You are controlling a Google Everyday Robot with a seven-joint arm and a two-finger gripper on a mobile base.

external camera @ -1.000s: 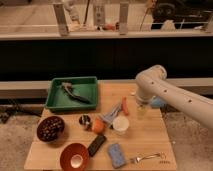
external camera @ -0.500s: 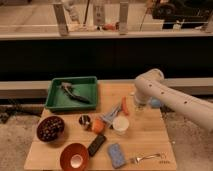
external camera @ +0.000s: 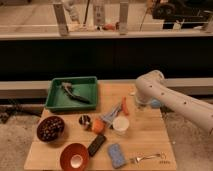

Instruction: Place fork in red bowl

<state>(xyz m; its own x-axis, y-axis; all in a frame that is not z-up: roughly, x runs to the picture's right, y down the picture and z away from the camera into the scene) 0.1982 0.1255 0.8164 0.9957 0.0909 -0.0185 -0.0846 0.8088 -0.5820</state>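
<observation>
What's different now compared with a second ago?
The arm shifted slightly left and lower, with its pincer over the far right part of the table. Nothing was picked up. The fork, the red bowl and everything else lie as before.

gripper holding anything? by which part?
Not the fork: it lies free on the table, near the front edge. The gripper hangs over the far side, hidden by the arm; whether it holds anything else cannot be told.

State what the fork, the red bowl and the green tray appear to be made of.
The fork looks metal: silvery, thin. The red bowl may be plastic or ceramic: smooth, bright wall. The green tray is probably plastic: uniform colour. The gripper hangs over the table's back right.
</observation>
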